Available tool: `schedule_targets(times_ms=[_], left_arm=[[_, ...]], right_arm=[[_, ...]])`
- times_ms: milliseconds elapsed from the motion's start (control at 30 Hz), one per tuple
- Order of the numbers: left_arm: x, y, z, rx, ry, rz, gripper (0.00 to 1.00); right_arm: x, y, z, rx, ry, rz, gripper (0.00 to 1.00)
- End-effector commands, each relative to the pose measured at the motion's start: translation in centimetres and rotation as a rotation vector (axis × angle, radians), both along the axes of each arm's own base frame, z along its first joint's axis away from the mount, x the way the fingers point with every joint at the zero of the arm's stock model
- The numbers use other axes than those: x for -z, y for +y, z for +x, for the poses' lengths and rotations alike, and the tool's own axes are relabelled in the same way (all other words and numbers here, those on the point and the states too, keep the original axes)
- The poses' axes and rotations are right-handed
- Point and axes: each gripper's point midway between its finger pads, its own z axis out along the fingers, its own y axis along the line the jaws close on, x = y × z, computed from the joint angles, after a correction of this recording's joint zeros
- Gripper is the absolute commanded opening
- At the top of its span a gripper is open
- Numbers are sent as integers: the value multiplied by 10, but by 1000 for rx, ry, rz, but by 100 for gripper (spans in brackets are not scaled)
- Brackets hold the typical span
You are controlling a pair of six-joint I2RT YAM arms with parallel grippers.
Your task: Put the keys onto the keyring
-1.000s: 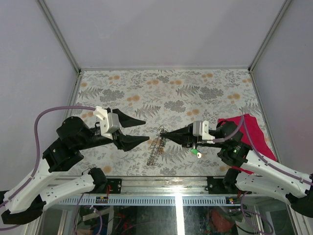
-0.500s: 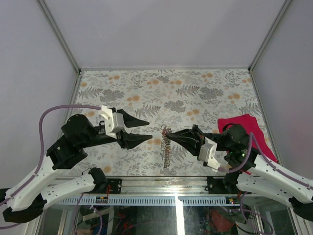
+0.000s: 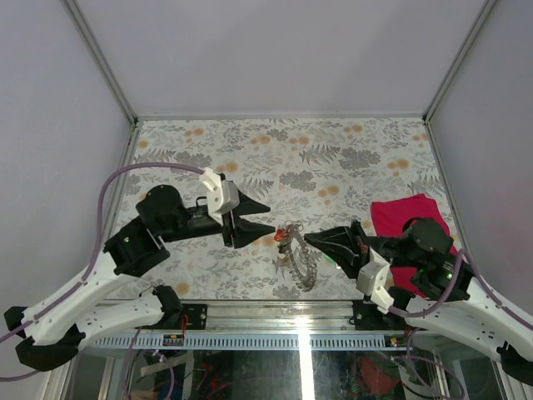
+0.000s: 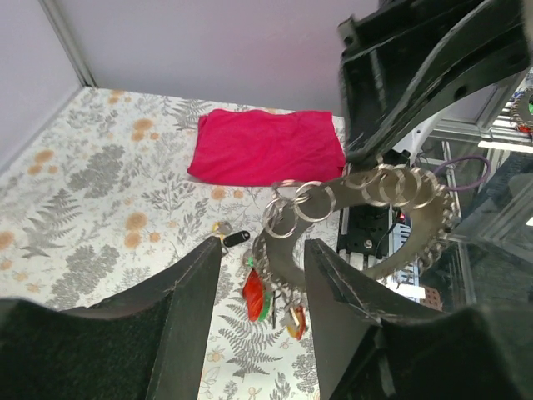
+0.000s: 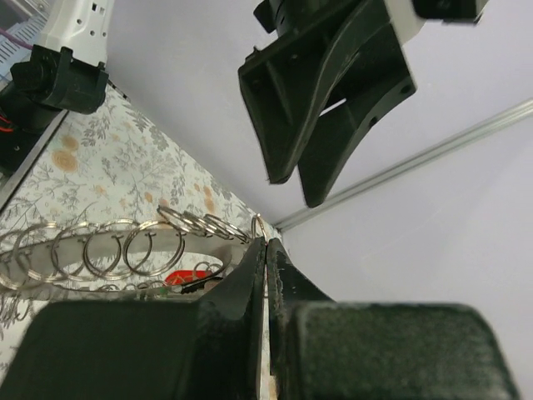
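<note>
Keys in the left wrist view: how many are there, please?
5: red key, green key, orange key beneath the keyring chain; black key, yellowish key on the table. More may be hidden.

No legible text, apparently.

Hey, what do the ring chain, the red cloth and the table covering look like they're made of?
The ring chain: polished silvery metal, thin glinting wire loops. The red cloth: soft matte fabric, lying limp with creases. The table covering: printed floral sheet, cloth or vinyl, can't tell which.
</note>
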Motion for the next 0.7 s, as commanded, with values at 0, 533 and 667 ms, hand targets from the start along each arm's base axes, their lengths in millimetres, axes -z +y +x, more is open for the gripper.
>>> schedule_targets(times_ms=[0, 533, 667], left_arm=[[4, -17, 7, 8, 58, -42, 45], [113, -70, 84, -274, 465, 5, 43], [155, -90, 94, -298, 596, 62, 39]], right_arm=[[-24, -27, -1, 88, -37, 23, 0], [-7, -120, 42, 627, 556, 93, 0], [-12, -145, 52, 773, 694, 180, 0]])
